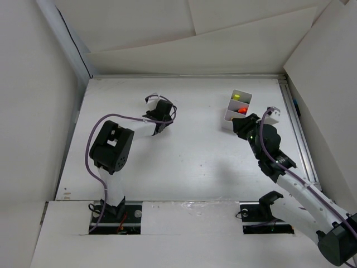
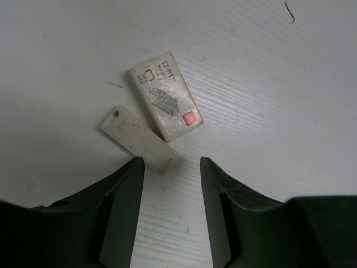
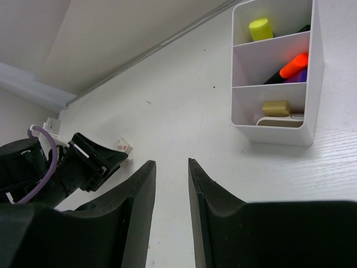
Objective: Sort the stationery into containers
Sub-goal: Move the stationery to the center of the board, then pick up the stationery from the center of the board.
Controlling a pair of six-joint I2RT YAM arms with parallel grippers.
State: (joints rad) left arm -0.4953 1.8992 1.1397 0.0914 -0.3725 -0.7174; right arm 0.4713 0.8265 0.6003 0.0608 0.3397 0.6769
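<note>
A white staple box (image 2: 164, 96) with a red mark and a pale flat eraser (image 2: 139, 138) lie side by side on the table. My left gripper (image 2: 170, 162) is open and empty just short of them, with the eraser's near end close to its left finger. In the top view it (image 1: 157, 105) sits at the table's middle left. The white three-compartment tub (image 3: 315, 84) holds a yellow-capped item (image 3: 260, 29), an orange-capped black marker (image 3: 294, 65) and a tan piece (image 3: 276, 108). My right gripper (image 3: 172, 163) is open a little and empty, near the tub (image 1: 228, 117).
White cardboard walls (image 1: 184, 39) surround the table on the back and both sides. A metal rail (image 1: 301, 134) runs along the right edge. In the right wrist view the left gripper (image 3: 83, 167) and the staple box (image 3: 124, 147) show at far left.
</note>
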